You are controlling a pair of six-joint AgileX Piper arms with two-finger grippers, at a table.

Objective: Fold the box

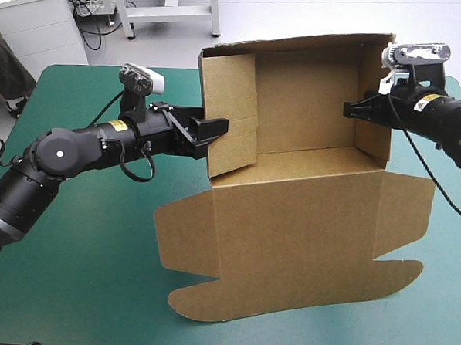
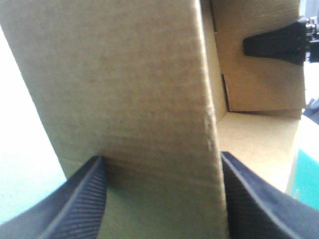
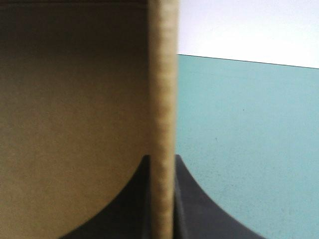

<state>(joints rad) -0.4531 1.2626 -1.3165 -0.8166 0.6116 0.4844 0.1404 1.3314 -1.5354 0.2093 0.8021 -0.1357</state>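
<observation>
The box is brown corrugated board, matt and dry-looking. Its broad faces, across the middle of the high view, carry a faint ribbed grain. In the left wrist view the wall ahead of the left gripper shows fine lines running across it. That gripper's spread jaws are black and matt, with close ridges moulded into a rubbery-looking surface. The board edge pinched by the right gripper is paler, rough and fluted. The bench cover is teal-green, smooth and matt. The left arm, at the left of the frame, has a black shell with glossy highlights.
</observation>
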